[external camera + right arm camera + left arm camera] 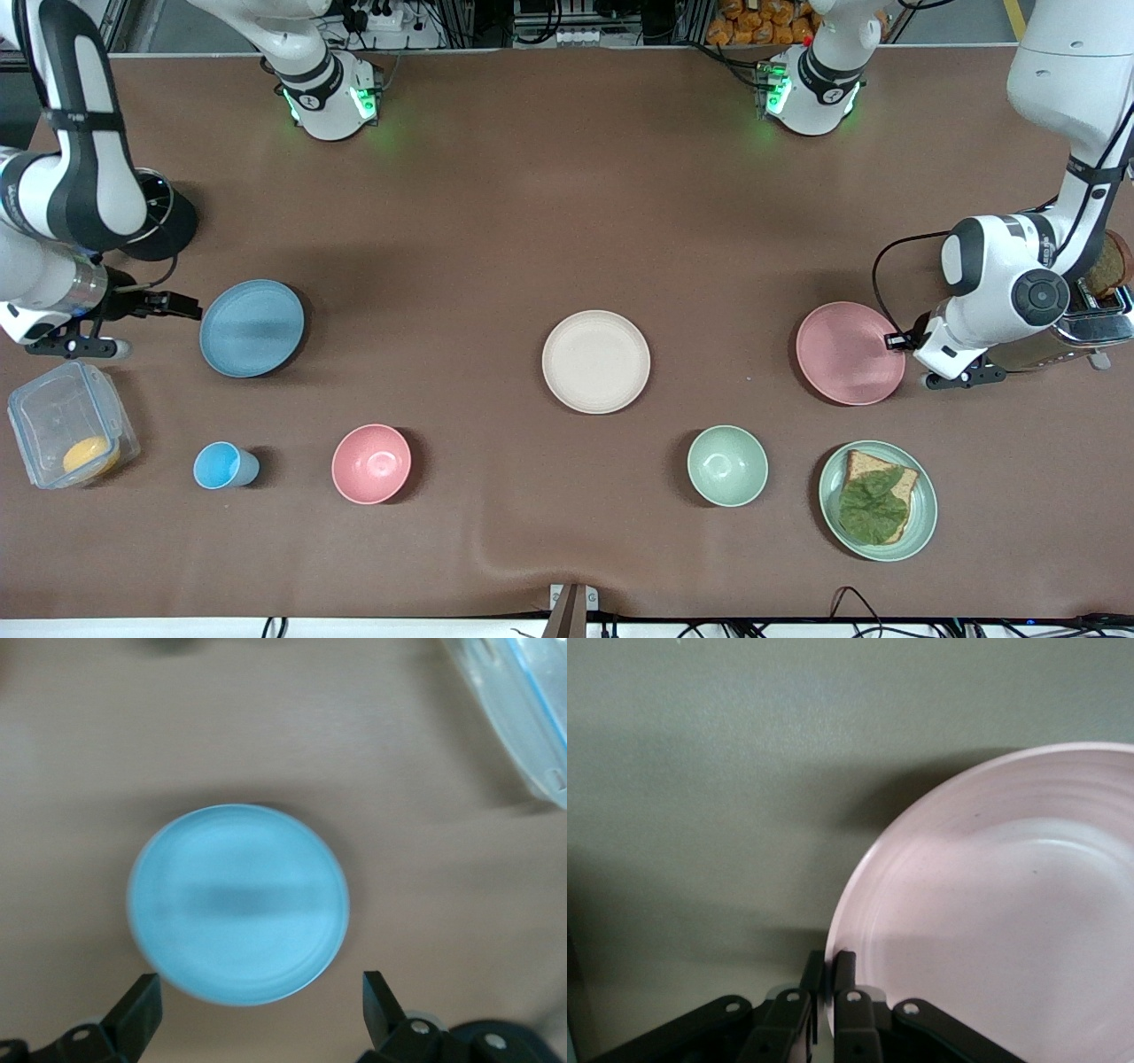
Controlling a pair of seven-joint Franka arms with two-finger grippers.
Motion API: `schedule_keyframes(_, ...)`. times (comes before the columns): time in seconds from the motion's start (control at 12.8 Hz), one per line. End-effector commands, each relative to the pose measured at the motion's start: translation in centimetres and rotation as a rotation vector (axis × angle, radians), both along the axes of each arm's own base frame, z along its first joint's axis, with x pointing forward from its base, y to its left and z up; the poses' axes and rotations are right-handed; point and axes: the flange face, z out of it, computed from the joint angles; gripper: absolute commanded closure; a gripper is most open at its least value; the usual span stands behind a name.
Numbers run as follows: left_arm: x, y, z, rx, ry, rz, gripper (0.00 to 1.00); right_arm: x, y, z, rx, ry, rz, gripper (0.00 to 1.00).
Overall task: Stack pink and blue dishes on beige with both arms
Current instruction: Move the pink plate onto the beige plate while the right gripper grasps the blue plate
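Observation:
The pink plate [846, 353] lies toward the left arm's end of the table. My left gripper [897, 341] is shut on its rim at the edge nearest that arm; in the left wrist view the fingers [843, 967] pinch the rim of the pink plate [992, 921]. The blue plate [252, 328] lies flat toward the right arm's end. My right gripper [183, 307] is beside it, open and holding nothing. In the right wrist view the blue plate [237, 904] sits just ahead of the open right gripper [259, 1001]. The beige plate [595, 361] rests bare mid-table.
Nearer the camera stand a clear lidded box [71, 434] with something orange inside, a small blue cup [221, 465], a pink bowl [372, 463], a green bowl [727, 465] and a green plate [921, 514] with bread and lettuce. A toaster [1099, 319] sits under the left arm.

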Motion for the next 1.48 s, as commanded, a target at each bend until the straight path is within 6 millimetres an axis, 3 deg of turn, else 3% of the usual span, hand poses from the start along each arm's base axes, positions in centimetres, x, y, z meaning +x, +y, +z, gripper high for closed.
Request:
schedule_keyframes(0.0,0.1,-3.2,6.2,0.004,-0.067,-0.053,1.0,0.2,-3.0,-4.4,0.0,0.007,0.047,0.0)
schedule_keyframes(0.16,0.5,-9.1,13.6,-0.057,-0.086,-0.063,1.0,0.0,-4.4,-7.4,0.008,0.014,0.074,0.0)
schedule_keyframes(0.23,0.7,-12.4,16.0,-0.093,-0.077,-0.048,1.0,-0.3,-4.2,-8.4,0.014,0.029,0.074,0.0)
schedule_keyframes(0.31,1.0,-15.6,17.9,-0.112,-0.066,-0.016,1.0,-0.5,-4.0,-9.3,0.013,0.03,0.077,0.0)
schedule_keyframes(0.39,0.7,-18.7,18.1,-0.123,-0.059,0.017,1.0,-1.1,-3.7,-10.8,0.01,0.024,0.079,0.0)
schedule_keyframes(0.55,0.2,-25.5,17.0,-0.155,-0.046,0.077,1.0,-2.9,-2.8,-14.0,-0.015,-0.043,0.09,0.0)
schedule_keyframes(0.78,-0.7,-32.5,13.3,-0.196,-0.049,0.143,1.0,-3.8,-2.3,-16.5,-0.022,-0.056,0.098,0.0)
schedule_keyframes(0.86,-1.0,-34.3,11.9,-0.215,-0.053,0.169,1.0,-3.9,-2.3,-16.5,-0.02,-0.053,0.1,0.12)
schedule_keyframes(0.94,-1.4,-36.1,10.3,-0.237,-0.056,0.184,1.0,-3.9,-2.1,-16.5,-0.018,-0.047,0.101,0.82)
schedule_keyframes(1.01,-2.0,-37.8,8.9,-0.251,-0.049,0.194,1.0,-3.8,-2.0,-16.5,-0.018,-0.047,0.101,1.0)
schedule_keyframes(1.33,-3.4,-41.8,4.2,-0.255,-0.043,0.231,1.0,-3.5,-1.9,-14.8,-0.016,-0.051,0.106,1.0)
schedule_keyframes(1.4,-3.0,-41.9,3.5,-0.241,-0.05,0.239,1.0,-3.5,-1.9,-14.3,-0.013,-0.048,0.116,1.0)
